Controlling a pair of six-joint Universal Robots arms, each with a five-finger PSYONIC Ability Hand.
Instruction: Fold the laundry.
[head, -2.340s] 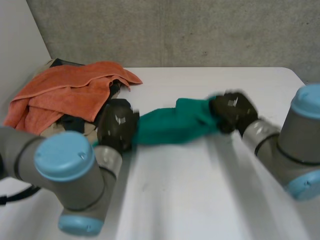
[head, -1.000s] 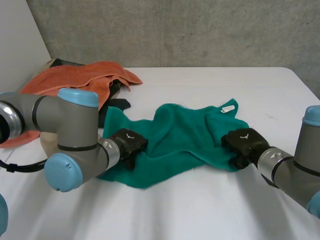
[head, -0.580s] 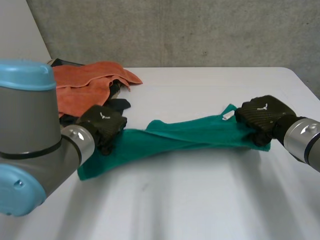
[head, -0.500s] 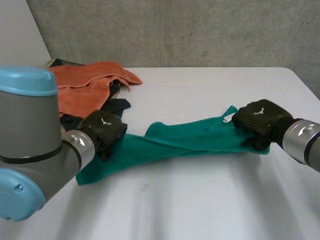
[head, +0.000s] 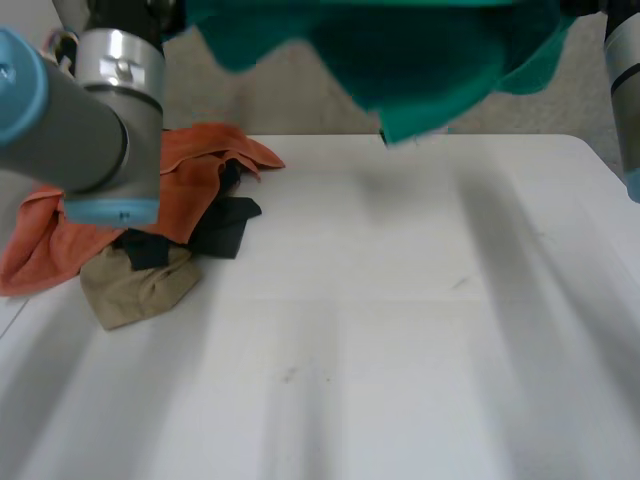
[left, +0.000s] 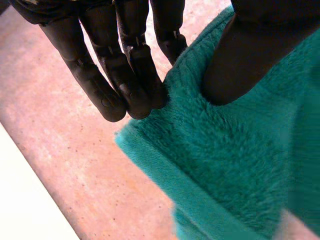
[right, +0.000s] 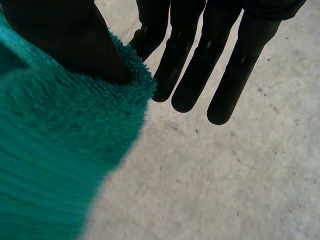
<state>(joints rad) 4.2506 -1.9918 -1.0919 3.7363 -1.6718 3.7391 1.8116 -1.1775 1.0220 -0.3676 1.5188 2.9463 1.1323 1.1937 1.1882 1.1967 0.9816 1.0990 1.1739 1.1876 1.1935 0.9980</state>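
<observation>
Left wrist view has the green towel (left: 225, 165) pinched at its edge by the left hand (left: 122, 75), straight fingers pressing it against the thumb. The right hand (right: 200, 55) nips another edge the same way, thumb on the fleecy pile and fingers straight behind it. From the head view the towel hangs bunched in the air between the raised arms, well above the white bench (head: 400, 330). An orange towel (head: 190, 180) lies heaped over a tan cloth (head: 140, 285) and a black cloth (head: 225, 225) on the bench's left side.

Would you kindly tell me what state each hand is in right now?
Left hand: shut on the green towel, pinching it against the thumb.
Right hand: shut on the green towel, pinched the same way.
</observation>
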